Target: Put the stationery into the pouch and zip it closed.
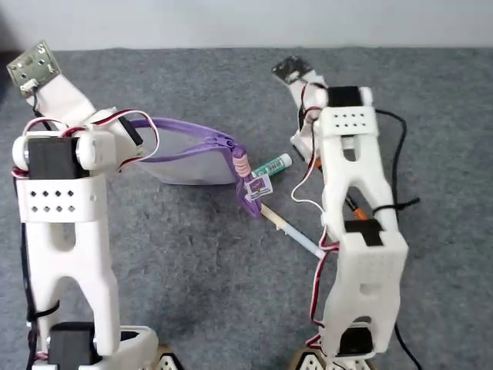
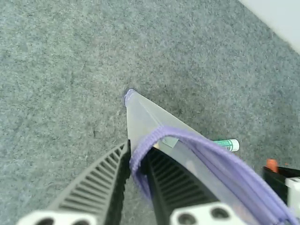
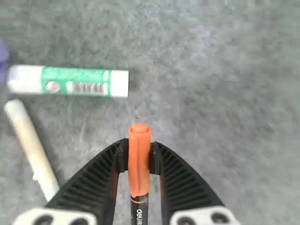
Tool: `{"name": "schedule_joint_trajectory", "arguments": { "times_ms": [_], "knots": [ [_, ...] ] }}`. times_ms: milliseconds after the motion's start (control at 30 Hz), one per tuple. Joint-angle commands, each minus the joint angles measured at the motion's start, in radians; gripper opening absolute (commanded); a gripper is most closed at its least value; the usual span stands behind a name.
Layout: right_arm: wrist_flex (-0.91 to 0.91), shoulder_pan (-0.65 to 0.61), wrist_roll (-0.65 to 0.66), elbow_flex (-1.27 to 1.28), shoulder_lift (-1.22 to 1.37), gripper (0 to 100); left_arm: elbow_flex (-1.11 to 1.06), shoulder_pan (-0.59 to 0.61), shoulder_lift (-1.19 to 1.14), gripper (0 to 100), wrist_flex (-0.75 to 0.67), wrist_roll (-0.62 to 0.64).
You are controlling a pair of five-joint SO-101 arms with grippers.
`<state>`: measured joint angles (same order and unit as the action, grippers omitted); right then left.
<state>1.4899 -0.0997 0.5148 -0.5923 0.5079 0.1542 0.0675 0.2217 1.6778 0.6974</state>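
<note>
In the high view, two white arms stood side by side on a table [image 1: 192, 293] covered in grey felt-like material, with a pale wall [image 1: 231, 23] along the far edge. The left arm [image 1: 58, 193] reached to the near end of a translucent soft pouch with purple zip edging [image 1: 192, 158], which lay between the arms. A pink beaded charm [image 1: 242, 163] and a small printed tag [image 1: 259, 186] hung at the pouch's other end; the tag's print was too small to read. Just beside the tag lay a white glue stick with a green label [image 1: 271, 166] and a slim cream pen [image 1: 289, 229], both on the table in front of the right arm [image 1: 358, 193].

In the left wrist view, the left end effector [image 2: 136, 150] was closed on the purple edge of the pouch [image 2: 154, 122], pinching it between its black ribbed fingers [image 2: 110, 173]. The glue stick [image 2: 228, 145] showed beyond the pouch on the grey surface, and a strip of wall [image 2: 281, 18] crossed one corner.

In the right wrist view, the right end effector [image 3: 138, 145] was clamped on an orange pen [image 3: 138, 133], its cap sticking out past the fingertips and white lettering on the barrel cut off by the frame edge. The glue stick [image 3: 70, 82] lay on the table ahead, its green label carrying a barcode and a round mark, with the cream pen [image 3: 30, 145] near it. All three stationery items were outside the pouch.
</note>
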Motion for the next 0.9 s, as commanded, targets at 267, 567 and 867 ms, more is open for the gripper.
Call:
{"name": "schedule_joint_trajectory", "arguments": {
  "times_ms": [267,567,867],
  "knots": [
    [0.177,-0.025,-0.318,-0.021,-0.475,0.8,-0.027,-0.005,-0.009,1,-0.003,0.012],
    [0.056,-0.265,-0.549,-0.021,-0.733,0.8,-0.027,-0.005,-0.009,1,-0.003,0.012],
    [-0.291,-0.516,-0.652,-0.017,-0.811,0.8,-0.027,-0.005,-0.008,1,-0.003,0.014]
  ]
}}
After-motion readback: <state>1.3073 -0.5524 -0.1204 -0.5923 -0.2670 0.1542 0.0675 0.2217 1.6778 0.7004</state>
